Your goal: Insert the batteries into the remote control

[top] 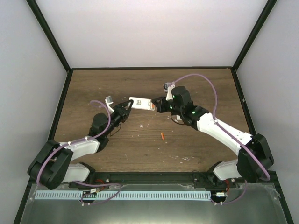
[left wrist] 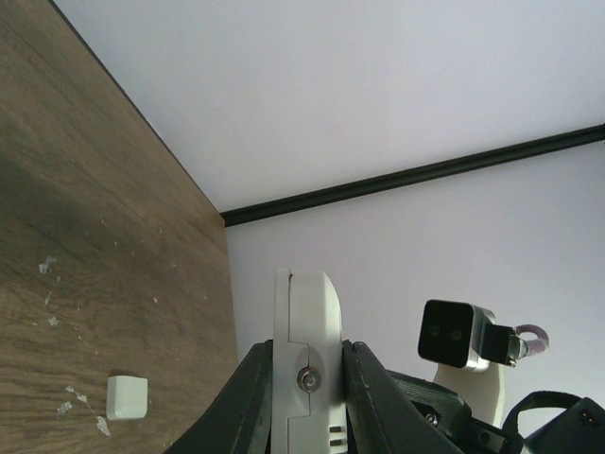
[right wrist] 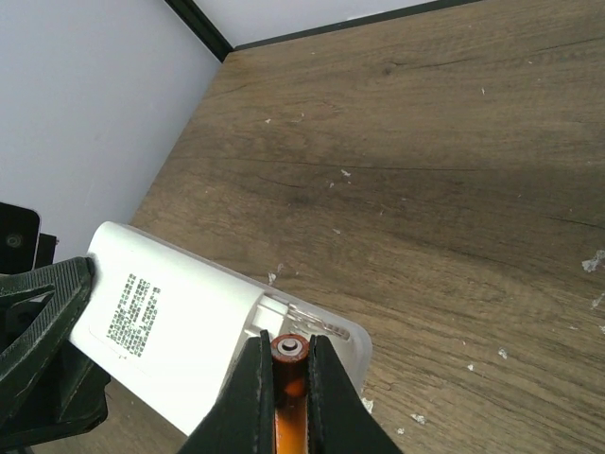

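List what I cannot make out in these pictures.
Button face of the small white plastic remote control: turned away in the right wrist view, edge-on in the left wrist view.
Lower end of the thin orange cylindrical battery: cut off by the bottom edge of the right wrist view, between the fingers of the right gripper.
Polarity marks of the loose orange battery: too small in the top view.

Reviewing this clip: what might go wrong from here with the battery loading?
The white rectangular remote control is held by the left gripper at one end only, so a push at its other end may tilt it or make it slip. The orange cylindrical battery in the right gripper sits at the compartment's edge; misaligned, it may jam or pop free. The second orange battery lies loose on the wooden table and might roll.
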`<move>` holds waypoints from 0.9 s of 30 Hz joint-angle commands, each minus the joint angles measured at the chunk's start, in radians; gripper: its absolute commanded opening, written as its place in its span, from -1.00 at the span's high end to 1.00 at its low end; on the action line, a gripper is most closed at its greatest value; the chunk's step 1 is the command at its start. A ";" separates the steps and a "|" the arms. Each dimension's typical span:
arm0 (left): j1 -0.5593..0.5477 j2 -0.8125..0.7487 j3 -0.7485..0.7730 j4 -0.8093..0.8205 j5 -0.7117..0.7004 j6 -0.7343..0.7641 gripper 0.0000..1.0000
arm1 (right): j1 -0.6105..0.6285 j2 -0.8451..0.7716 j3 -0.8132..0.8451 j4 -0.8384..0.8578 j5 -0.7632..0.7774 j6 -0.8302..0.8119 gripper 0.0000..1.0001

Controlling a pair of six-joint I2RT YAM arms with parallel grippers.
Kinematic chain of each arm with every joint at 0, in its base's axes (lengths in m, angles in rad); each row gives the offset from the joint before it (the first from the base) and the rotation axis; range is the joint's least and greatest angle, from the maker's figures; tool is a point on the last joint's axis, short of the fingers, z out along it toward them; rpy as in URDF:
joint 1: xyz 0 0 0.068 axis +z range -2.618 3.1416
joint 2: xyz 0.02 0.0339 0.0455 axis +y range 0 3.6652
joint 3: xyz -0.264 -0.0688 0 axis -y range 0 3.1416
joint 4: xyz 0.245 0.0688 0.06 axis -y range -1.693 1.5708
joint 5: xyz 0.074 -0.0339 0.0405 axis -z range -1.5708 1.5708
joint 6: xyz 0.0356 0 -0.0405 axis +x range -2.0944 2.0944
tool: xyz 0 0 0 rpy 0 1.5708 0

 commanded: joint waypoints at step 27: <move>-0.005 -0.026 -0.015 0.055 -0.049 -0.001 1.00 | -0.006 0.045 0.092 -0.050 -0.033 -0.046 0.69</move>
